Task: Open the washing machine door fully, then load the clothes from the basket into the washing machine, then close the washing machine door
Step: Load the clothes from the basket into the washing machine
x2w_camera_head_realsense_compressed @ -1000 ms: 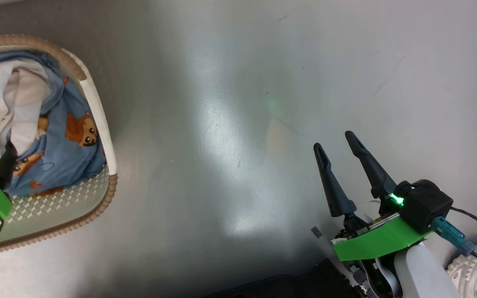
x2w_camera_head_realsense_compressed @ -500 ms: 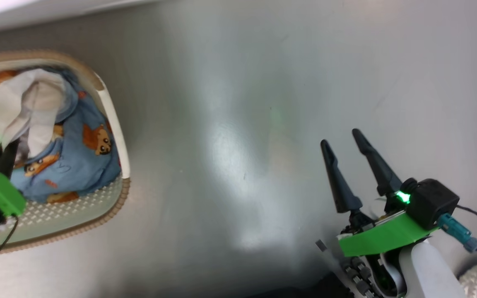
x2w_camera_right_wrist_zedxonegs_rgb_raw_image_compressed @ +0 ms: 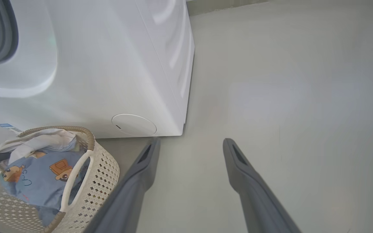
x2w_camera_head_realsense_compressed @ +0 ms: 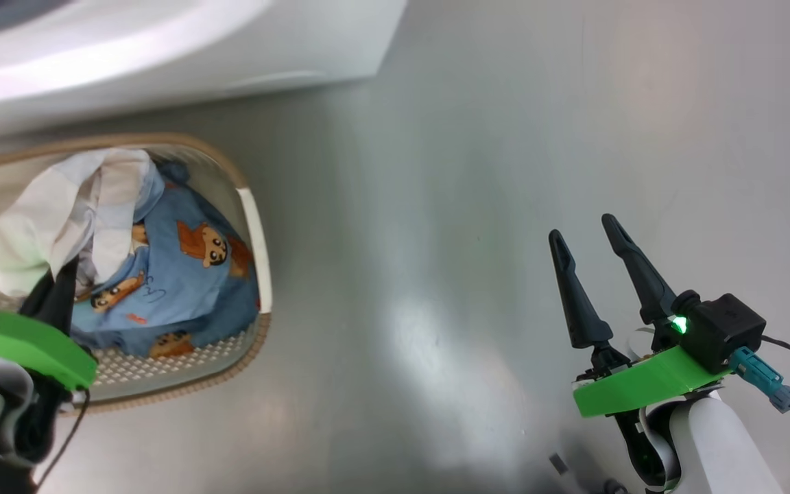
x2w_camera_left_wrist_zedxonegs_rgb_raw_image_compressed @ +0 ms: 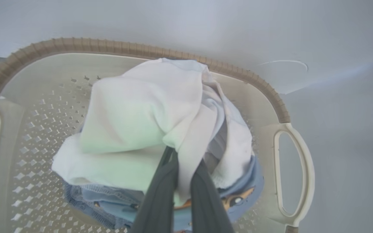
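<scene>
My left gripper (x2w_camera_left_wrist_zedxonegs_rgb_raw_image_compressed: 184, 166) reaches down into the basket (x2w_camera_left_wrist_zedxonegs_rgb_raw_image_compressed: 147, 49) and is clenched on the white garment (x2w_camera_left_wrist_zedxonegs_rgb_raw_image_compressed: 141, 123). A fold of this white cloth is pinched between its two dark fingers (x2w_camera_left_wrist_zedxonegs_rgb_raw_image_compressed: 160, 194), and the rest of the garment bulges above them. Under the white garment lies the light blue fabric with orange-brown bears (x2w_camera_head_realsense_compressed: 186, 278). It fills the part of the basket nearer my right side, and one bear face looks out just beside my fingers in the left wrist view. Both pieces are inside the basket. I cannot tell if the white garment is lifted off the blue fabric or rests on it.

The basket stands on the grey floor (x2w_camera_head_realsense_compressed: 477, 206), close in front of the white washing machine (x2w_camera_right_wrist_zedxonegs_rgb_raw_image_compressed: 108, 64), below its grey rubber gasket (x2w_camera_right_wrist_zedxonegs_rgb_raw_image_compressed: 3, 35). A round cover (x2w_camera_right_wrist_zedxonegs_rgb_raw_image_compressed: 134, 124) sits low on the front of the machine, near the basket.

My right gripper (x2w_camera_head_realsense_compressed: 581, 230) is released, with its fingers spread apart and nothing between them. It hangs over bare floor, well apart from the basket, beside the corner of the machine.
</scene>
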